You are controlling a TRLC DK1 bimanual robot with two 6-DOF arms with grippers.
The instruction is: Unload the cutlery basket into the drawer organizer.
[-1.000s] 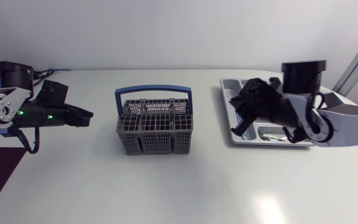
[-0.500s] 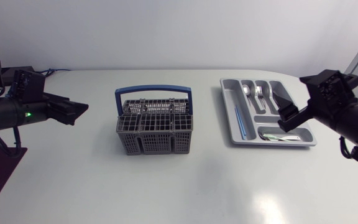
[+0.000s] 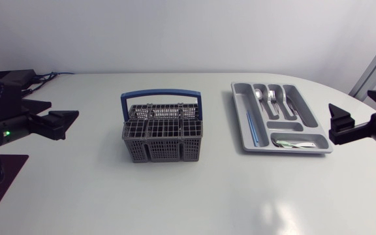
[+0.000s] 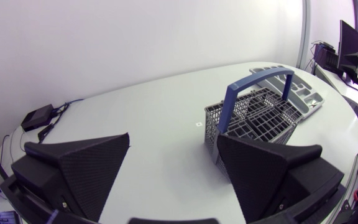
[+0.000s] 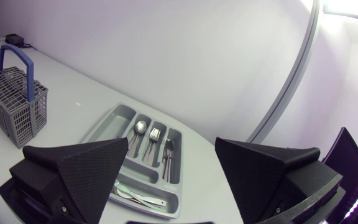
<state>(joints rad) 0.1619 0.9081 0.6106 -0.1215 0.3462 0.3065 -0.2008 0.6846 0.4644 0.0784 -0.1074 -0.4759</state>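
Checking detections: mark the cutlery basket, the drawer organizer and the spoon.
cutlery basket (image 3: 162, 140), head view, front mesh wall
drawer organizer (image 3: 242, 127), head view, wall nearest the basket
spoon (image 5: 140, 127), right wrist view, its bowl

White table (image 3: 175, 196), glossy, rounded at the far right corner. Small black box (image 4: 39, 116) at its far left edge, dark cables (image 4: 59, 111) beside it. Tiny mark (image 4: 197, 124) toward the far middle.

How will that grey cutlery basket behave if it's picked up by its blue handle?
The cutlery basket is probably stiff and light: its walls are open mesh and no cutlery shows above its rim. Its blue handle seems to arch over the middle, so it would likely hang level. Pushed low, it should slide, not tip, being broad and squat.
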